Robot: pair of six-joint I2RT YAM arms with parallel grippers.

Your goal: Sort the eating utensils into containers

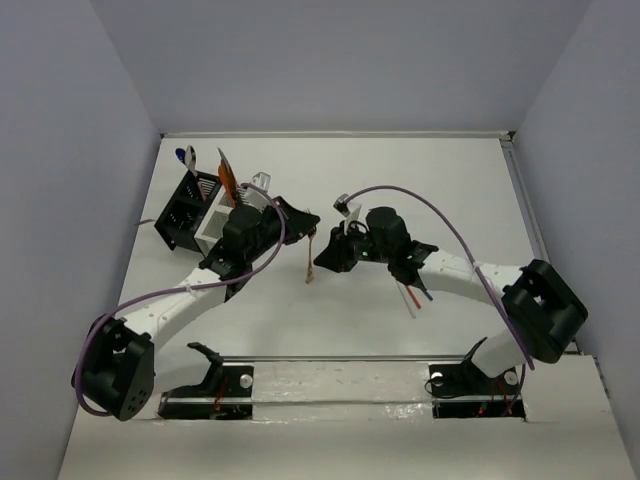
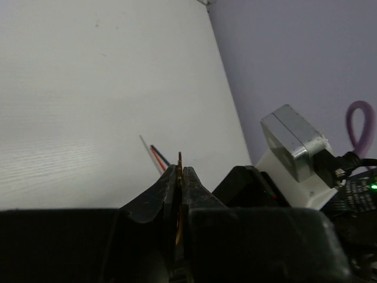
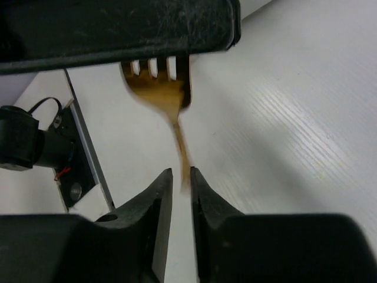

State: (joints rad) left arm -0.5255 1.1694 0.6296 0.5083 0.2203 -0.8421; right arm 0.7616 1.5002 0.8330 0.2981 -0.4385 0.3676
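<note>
My left gripper (image 1: pixel 308 220) (image 2: pixel 180 169) is shut on a gold fork (image 1: pixel 311 255) near its tines, and the fork hangs above the table. In the right wrist view the fork (image 3: pixel 168 94) runs down from the left gripper's black fingers (image 3: pixel 118 29). Its handle tip sits between the slightly parted jaws of my right gripper (image 3: pixel 181 172) (image 1: pixel 322 260). The joined black caddy (image 1: pixel 182 215) and white caddy (image 1: pixel 222 222) stand at the left. They hold a blue spoon (image 1: pixel 188 156) and an orange stick (image 1: pixel 226 175).
Several thin sticks, red, white and dark (image 1: pixel 412 297) (image 2: pixel 156 154), lie on the table under my right forearm. The arm bases and a metal rail (image 1: pixel 340 365) run along the near edge. Grey walls enclose the table.
</note>
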